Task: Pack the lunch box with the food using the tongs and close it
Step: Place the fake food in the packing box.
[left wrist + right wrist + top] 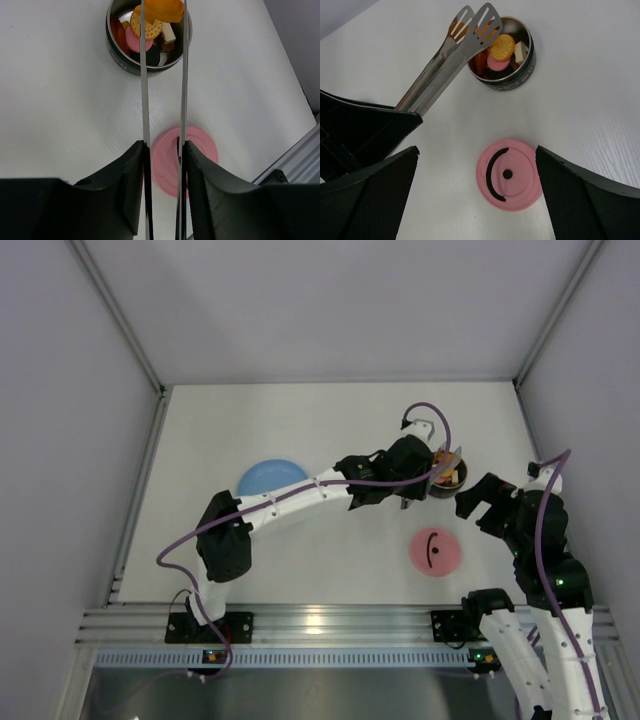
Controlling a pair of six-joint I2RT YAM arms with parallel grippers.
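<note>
Fingers (125,185) of the left gripper (165,145) pinch the tongs (145,90), whose tips hold an orange piece (162,9) over the steel lunch box (116,47). The right gripper (476,150) is spread wide above the pink lid (520,187).

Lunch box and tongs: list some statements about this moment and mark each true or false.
1. The left pincer grips the tongs. True.
2. The pink lid sits on the lunch box. False: it lies on the table beside the open box.
3. The right pincer is open and holds nothing. True.
4. The lunch box has no food in it. False: several food pieces lie inside.
</note>
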